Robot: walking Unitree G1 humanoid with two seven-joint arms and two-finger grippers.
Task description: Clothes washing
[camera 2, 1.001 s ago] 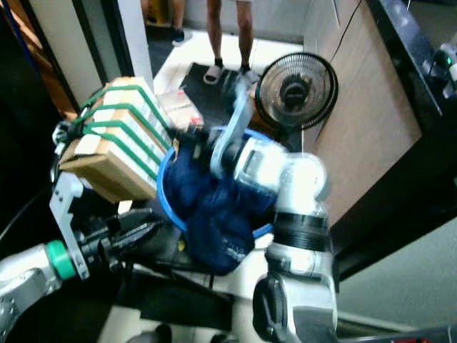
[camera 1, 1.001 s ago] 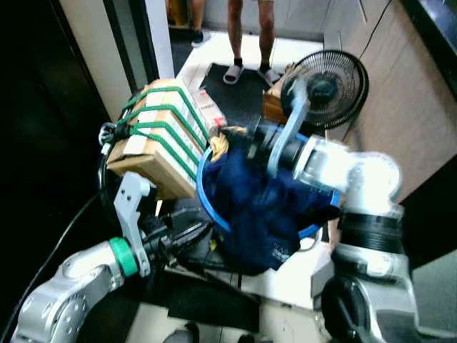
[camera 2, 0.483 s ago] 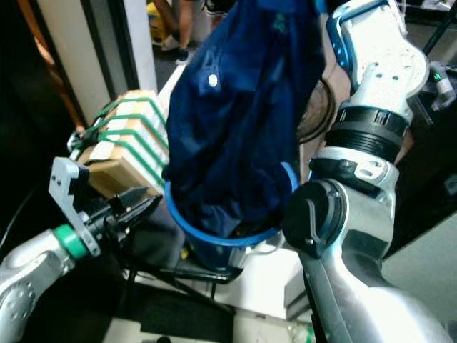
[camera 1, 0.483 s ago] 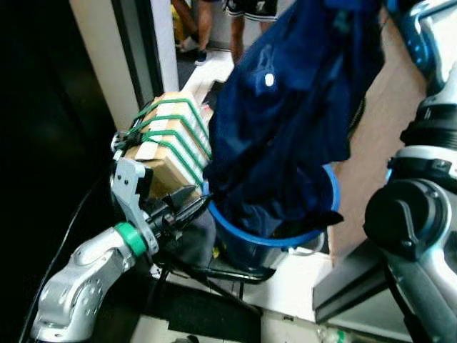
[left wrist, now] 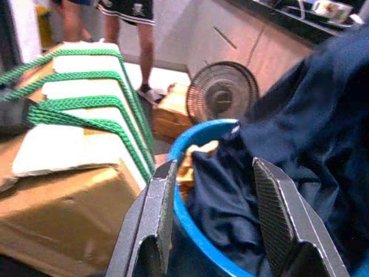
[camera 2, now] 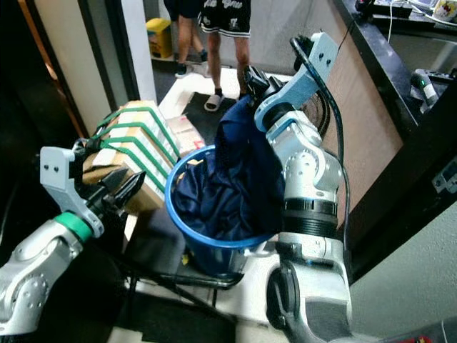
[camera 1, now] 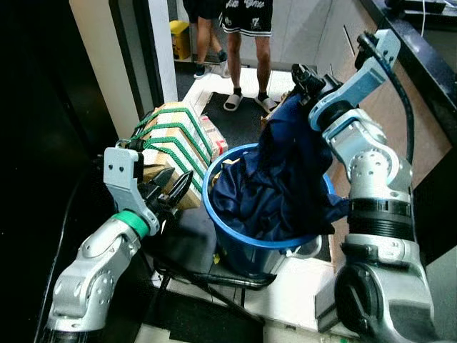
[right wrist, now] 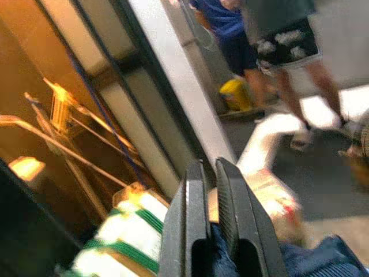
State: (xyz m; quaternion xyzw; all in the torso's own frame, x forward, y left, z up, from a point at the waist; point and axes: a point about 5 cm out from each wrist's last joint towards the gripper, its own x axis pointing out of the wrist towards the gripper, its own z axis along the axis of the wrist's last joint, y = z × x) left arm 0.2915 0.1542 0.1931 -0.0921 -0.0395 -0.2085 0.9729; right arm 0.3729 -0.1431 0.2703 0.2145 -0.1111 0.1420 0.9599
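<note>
The right tool (camera 1: 303, 75) is clamped on the dark blue garment (camera 1: 278, 179), which hangs into the blue basket (camera 1: 235, 243), and should lower it in and let go, while the left tool (camera 1: 171, 189), fingers apart, waits beside the basket's edge.

We see lived-in home, utility corner: blue laundry basket (camera 1: 246, 246) of clothes, standing fan (left wrist: 222, 92), wood-fronted cabinets (camera 2: 357, 136), person in sandals (camera 1: 239, 100) on tiled floor (camera 1: 214, 78).
</note>
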